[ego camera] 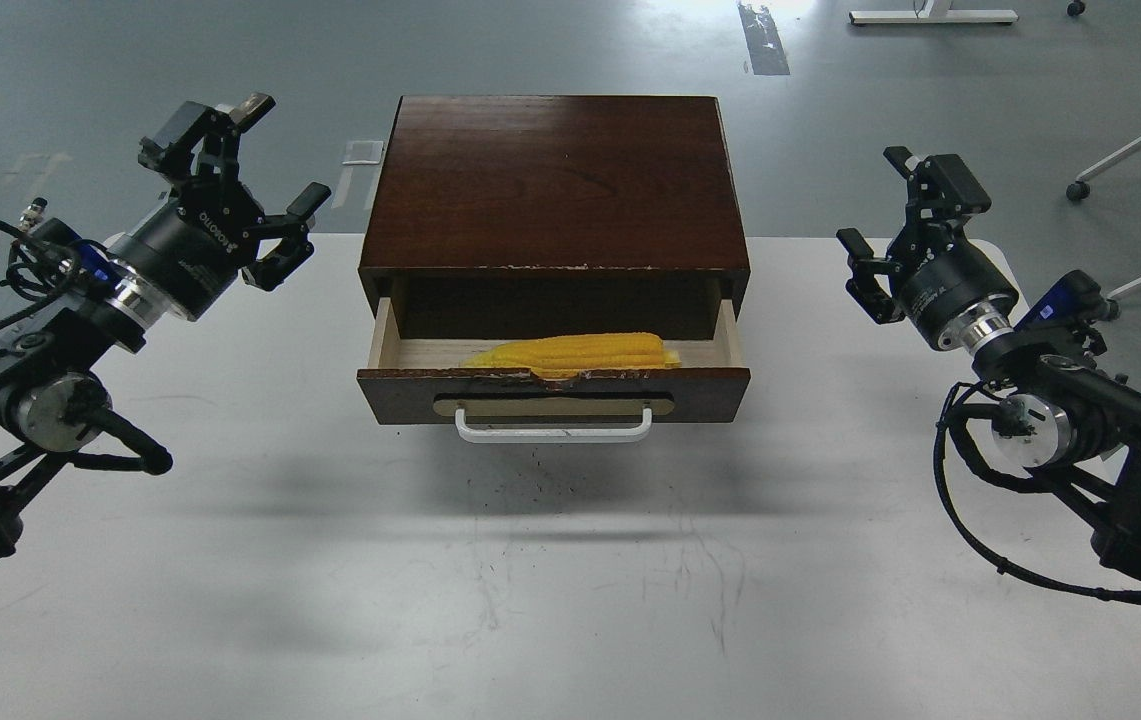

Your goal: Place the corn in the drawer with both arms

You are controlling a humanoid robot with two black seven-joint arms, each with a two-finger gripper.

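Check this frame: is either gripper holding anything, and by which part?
Nothing is held. The left gripper and right gripper are both open and empty; the corn lies in the drawer.

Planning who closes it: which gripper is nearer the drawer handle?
Roughly equal, left maybe slightly. The left gripper is up-left of the handle, the right gripper up-right, both open.

Bare bench [230, 560] lies wide before and beside the box [555, 180]; the drawer [552, 385] gapes partly open, its slot shallow beneath the box's overhang; the corn [575, 351] fills the middle.

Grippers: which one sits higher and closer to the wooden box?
The left gripper; it is raised beside the box top, open. The right gripper hangs lower, farther out.
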